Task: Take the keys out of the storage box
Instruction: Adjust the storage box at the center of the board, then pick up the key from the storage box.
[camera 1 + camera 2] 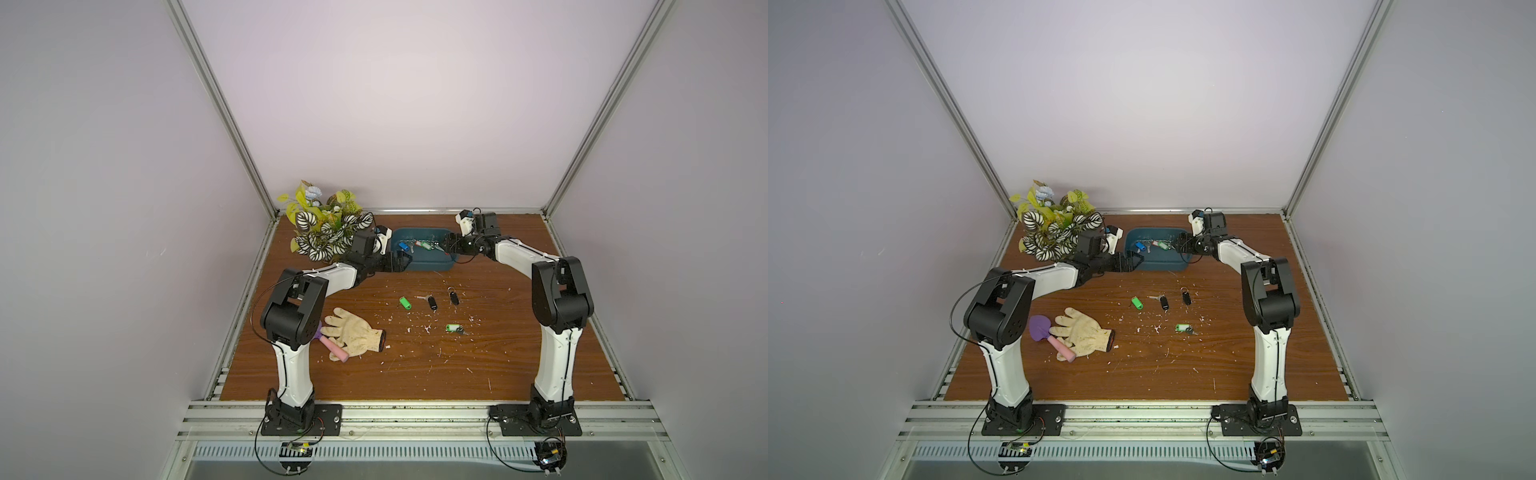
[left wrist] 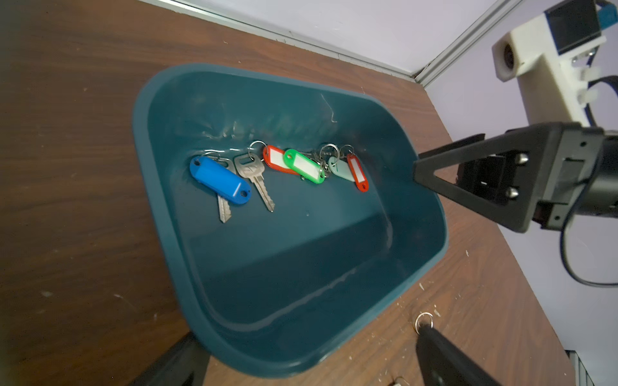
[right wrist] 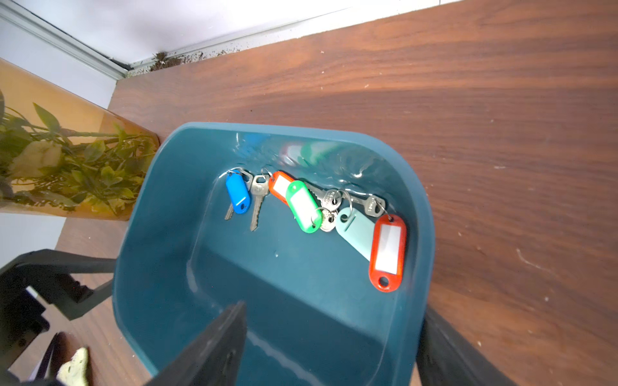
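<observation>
Top view: dark teal plastic storage box (image 1: 430,264) at rear of wooden worktop (image 1: 498,365); four small tagged metal keys (image 1: 432,302) already out.
Left wrist: left gripper (image 2: 306,334) apart, astride box end.
Right wrist: right gripper (image 3: 334,307) apart, straddling side wall; remaining keys (image 3: 302,205) along far wall. Mid-task; next likely needs pinch on nearest red tag (image 3: 388,254).

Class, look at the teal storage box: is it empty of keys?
No: several keys with blue, red, green and pale teal tags lie in a row inside the storage box.

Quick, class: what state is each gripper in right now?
Left gripper: open, holding nothing.
Right gripper: open, holding nothing.
</observation>
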